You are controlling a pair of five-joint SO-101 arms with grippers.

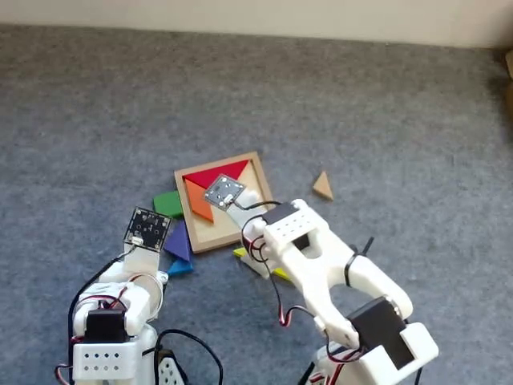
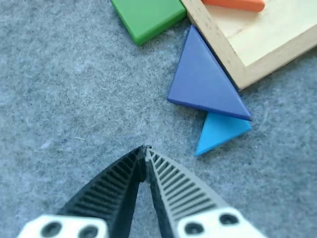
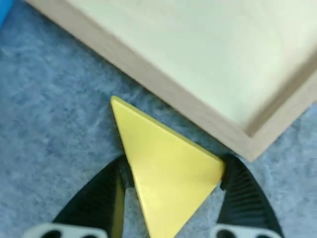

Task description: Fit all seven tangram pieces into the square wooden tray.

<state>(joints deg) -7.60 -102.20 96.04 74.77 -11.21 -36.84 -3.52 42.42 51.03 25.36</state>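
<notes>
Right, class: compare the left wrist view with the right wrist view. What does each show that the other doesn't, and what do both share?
Left wrist view only: the green piece, the dark blue triangle, the orange piece and the shut left pincer. Right wrist view only: the yellow triangle gripped by the right pincer. Both: the wooden tray and the grey carpet.

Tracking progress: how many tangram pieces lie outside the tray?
5: green piece, dark blue triangle and light blue triangle along one tray side; yellow triangle in the right gripper; tan triangle apart, across the tray.
</notes>
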